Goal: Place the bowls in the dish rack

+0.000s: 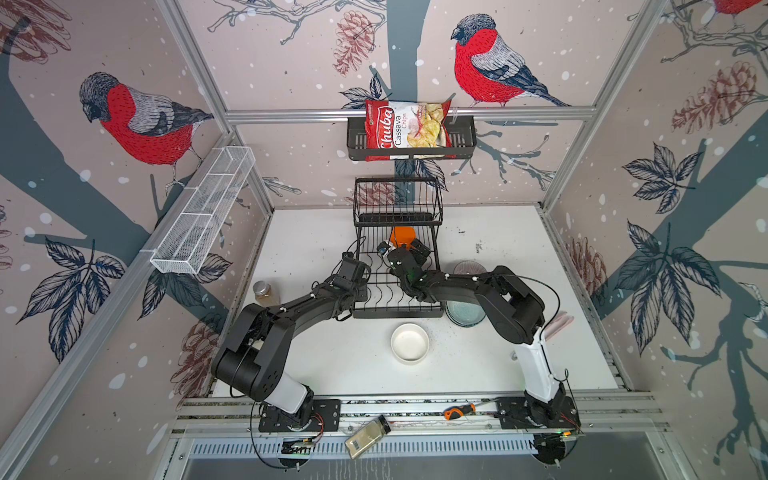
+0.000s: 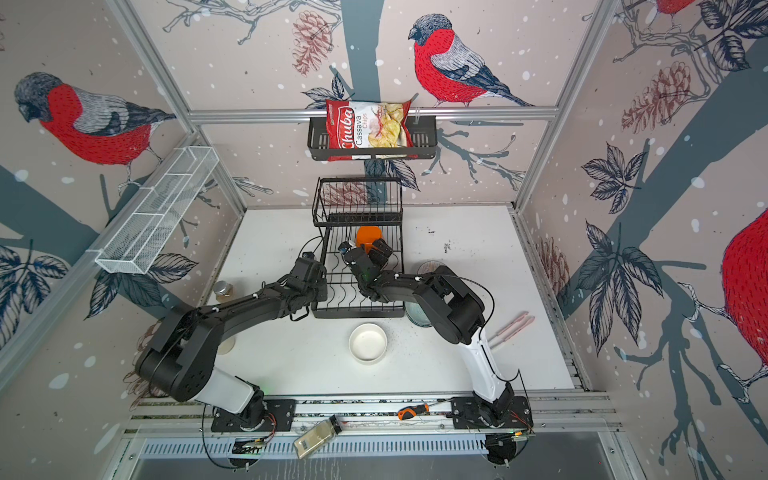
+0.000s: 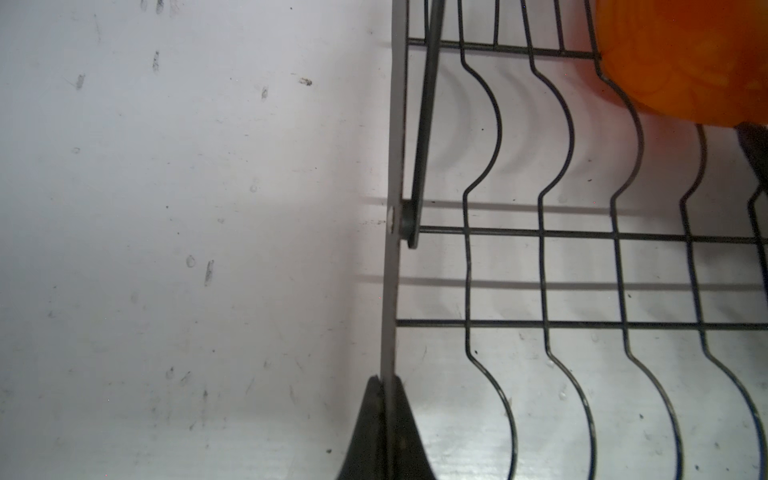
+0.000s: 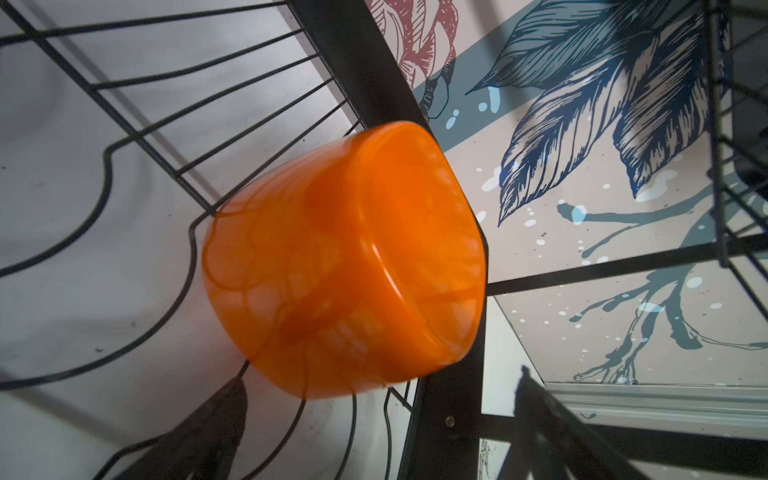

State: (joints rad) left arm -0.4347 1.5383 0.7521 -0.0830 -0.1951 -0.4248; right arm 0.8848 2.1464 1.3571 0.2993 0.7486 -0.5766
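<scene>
**Loaded: 1.** Orange bowl (image 4: 345, 270), tipped on its side on the lower grid of the dish rack (image 1: 386, 291), under the raised basket.

**Right pincer** (image 1: 405, 248): spread wide, empty, just beside that bowl.

**Left pincer** (image 3: 386, 424): clamped on the rack's side rail.

**Outstanding, on the counter** (image 1: 332, 353): white bowl (image 1: 409, 343), mint-green bowl (image 1: 461, 316) and greyish bowl (image 1: 469, 266), these 2 partly under the right arm.

**Judged:** early stage.
</scene>
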